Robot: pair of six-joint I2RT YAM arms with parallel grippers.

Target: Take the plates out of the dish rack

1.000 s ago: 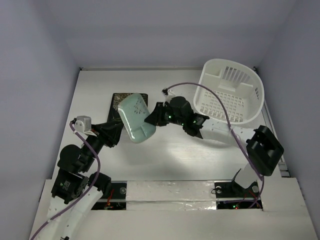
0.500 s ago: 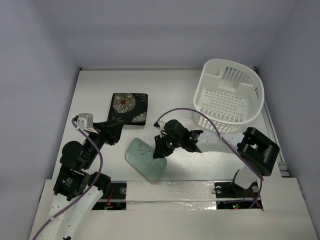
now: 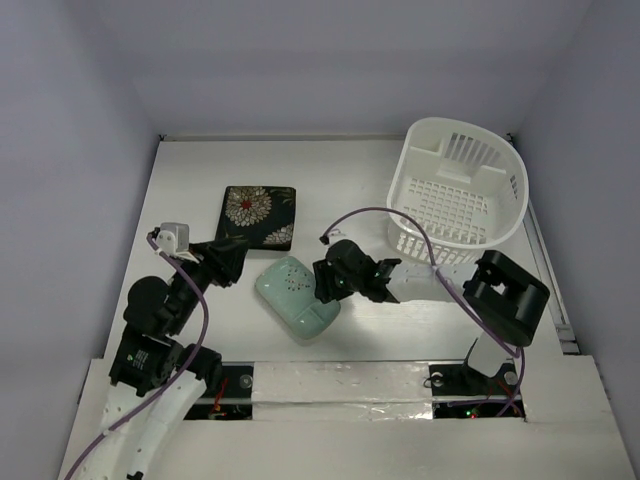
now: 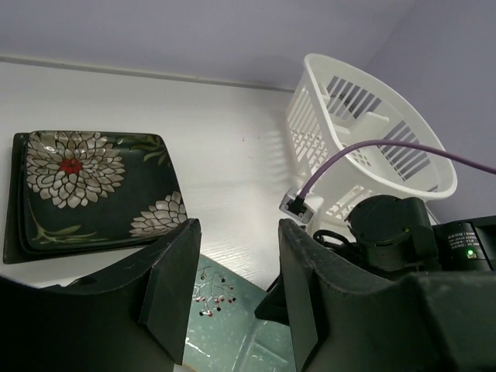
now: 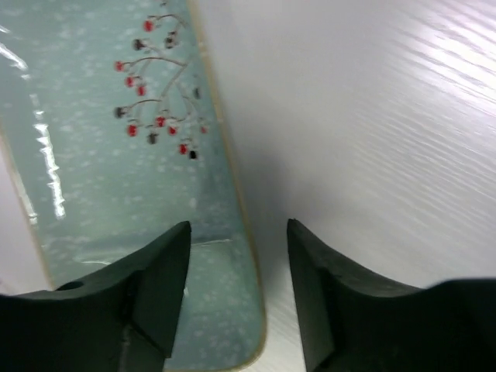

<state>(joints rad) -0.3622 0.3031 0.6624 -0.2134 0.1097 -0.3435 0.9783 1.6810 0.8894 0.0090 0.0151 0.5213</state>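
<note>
Mint-green plate (image 3: 297, 297), count one: rounded oblong with a small sprig of red and dark berries. It lay flat on the white table (image 3: 350, 175), nearest the arm bases and outside the rack.

Right tool (image 3: 323, 282), count one: low at the mint-green plate's right side. In the right wrist view its two fingers (image 5: 155, 287) stood apart with the plate's long edge running between them, neither one pressed to it; jaws parted, nothing clamped.

Left tool (image 3: 230, 262), count one: just left of the mint-green plate, fingers spread wide, nothing held between them.

Purple cables, count two: one looped along the left arm (image 3: 195, 310), one arched over the right arm (image 3: 400, 218).

Black square plates (image 3: 259, 216), white flowers with red centres: stacked flat on the table beyond the left tool. One flowered face showed. In the left wrist view a second dark edge sat beneath it, so two at least.

White plastic dish rack (image 3: 510, 205), count one: oval, slatted sides and grid floor, at the far right of the table, well apart from all the plates.
</note>
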